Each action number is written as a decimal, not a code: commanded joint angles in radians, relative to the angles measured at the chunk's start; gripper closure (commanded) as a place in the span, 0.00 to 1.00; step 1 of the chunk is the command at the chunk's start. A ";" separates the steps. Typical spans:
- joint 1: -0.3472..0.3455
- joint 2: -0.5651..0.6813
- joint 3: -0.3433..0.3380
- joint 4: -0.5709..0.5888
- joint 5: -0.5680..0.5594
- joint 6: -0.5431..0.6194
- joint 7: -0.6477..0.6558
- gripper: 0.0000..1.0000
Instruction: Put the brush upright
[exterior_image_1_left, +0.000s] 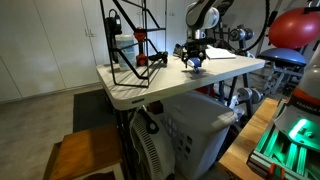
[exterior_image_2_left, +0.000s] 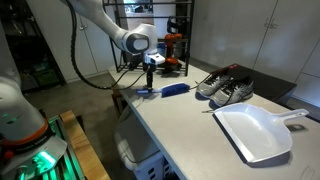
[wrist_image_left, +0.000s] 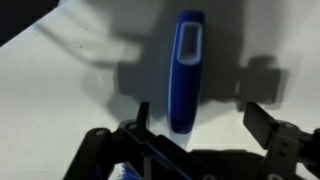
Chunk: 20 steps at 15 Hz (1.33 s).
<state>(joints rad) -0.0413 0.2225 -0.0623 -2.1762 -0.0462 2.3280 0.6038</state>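
The brush has a bright blue handle with a pale inset and lies flat on the white table. It shows in both exterior views. In the wrist view my gripper is open, its two dark fingers apart just above the table. The neck of the brush lies between them, closer to the left finger, and neither finger touches it. In both exterior views the gripper hangs straight above the brush.
A black wire rack holding small items stands on the table behind the brush. A pair of grey shoes and a white dustpan lie farther along the table. The table edge is close to the brush.
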 joint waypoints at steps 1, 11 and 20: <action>0.008 0.028 -0.014 0.021 0.034 -0.009 -0.030 0.34; -0.008 -0.034 -0.022 -0.033 0.099 0.009 -0.079 0.92; -0.037 -0.290 -0.016 -0.262 0.321 0.161 -0.394 0.92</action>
<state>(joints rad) -0.0683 0.0567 -0.0826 -2.3160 0.1887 2.4205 0.3236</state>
